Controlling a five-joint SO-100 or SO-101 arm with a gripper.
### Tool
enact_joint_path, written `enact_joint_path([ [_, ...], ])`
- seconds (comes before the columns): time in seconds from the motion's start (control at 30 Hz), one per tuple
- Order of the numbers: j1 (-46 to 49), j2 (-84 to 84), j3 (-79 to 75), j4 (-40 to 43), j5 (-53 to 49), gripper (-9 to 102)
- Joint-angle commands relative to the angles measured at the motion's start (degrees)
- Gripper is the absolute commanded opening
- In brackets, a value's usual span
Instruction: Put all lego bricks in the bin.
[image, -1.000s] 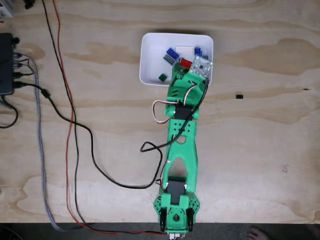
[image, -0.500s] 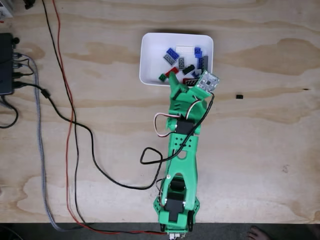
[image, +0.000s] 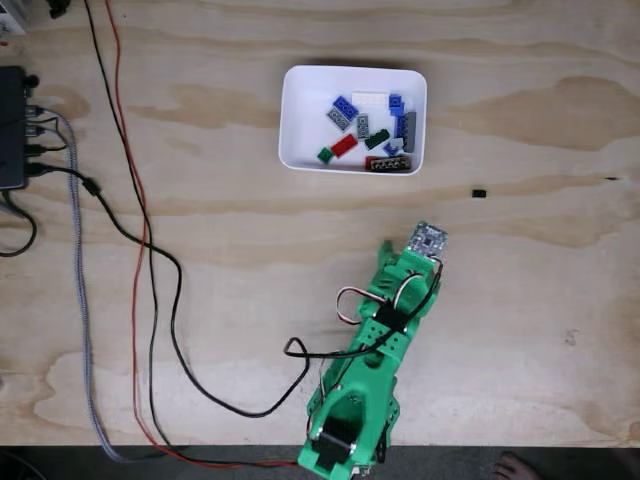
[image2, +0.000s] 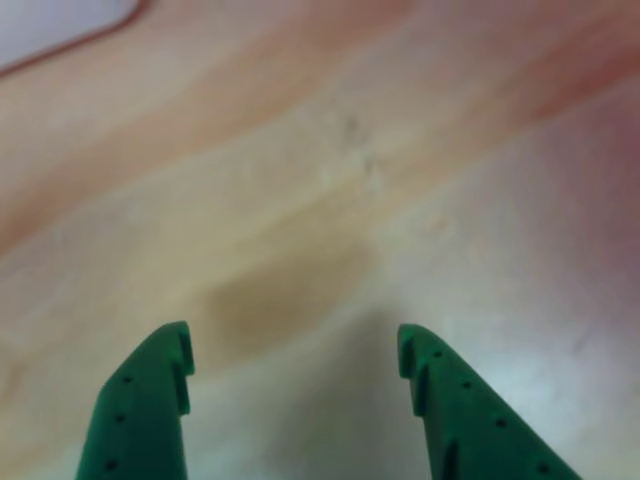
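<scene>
The gripper (image2: 295, 350) hangs empty, jaws apart — 1 black brick (image: 479, 192) lies upper right of it, outside the bin (image: 297, 110).

I see a plywood table (image: 200, 250). On it lie the white bin (image: 300, 110), a small black piece (image: 479, 192) to its right, black (image: 180, 330), red (image: 125, 150) and grey braided (image: 82, 300) cables, and the green arm's base (image: 345, 440).

One white bin (image: 300, 110) holding roughly ten lego bricks (image: 344, 146); one small black piece (image: 479, 192) on the table (image: 220, 220); one green arm (image: 375, 350); several cables (image: 150, 280).
</scene>
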Motion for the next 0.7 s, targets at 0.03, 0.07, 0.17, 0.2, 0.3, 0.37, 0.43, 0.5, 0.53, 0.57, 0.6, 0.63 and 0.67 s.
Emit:
enact_joint_path([
  [0.03, 2.99, -16.0, -4.22, -23.73, -1.58, 23],
  [0.07, 3.43, -18.54, -5.89, -24.17, -1.23, 23],
  [0.17, 4.57, -26.02, -10.55, -27.16, -1.05, 23],
  [0.2, 5.27, -28.74, -12.66, -27.25, -0.97, 23],
  [0.3, 7.12, -36.12, -19.42, -27.07, -0.18, 23],
  [0.37, 8.09, -39.99, -23.03, -26.98, 0.09, 23],
  [0.43, 8.61, -43.15, -26.28, -26.28, 0.44, 23],
  [0.5, 9.14, -45.88, -28.65, -26.19, 0.7, 23],
  [0.53, 9.4, -47.29, -29.97, -26.19, 1.05, 23],
  [0.57, 9.67, -48.69, -31.11, -26.1, 1.14, 23],
  [0.6, 9.93, -49.75, -32.08, -26.1, 1.14, 23],
  [0.63, 10.11, -50.8, -32.96, -26.1, 1.32, 23],
  [0.67, 10.2, -51.77, -33.93, -25.84, 1.41, 23],
])
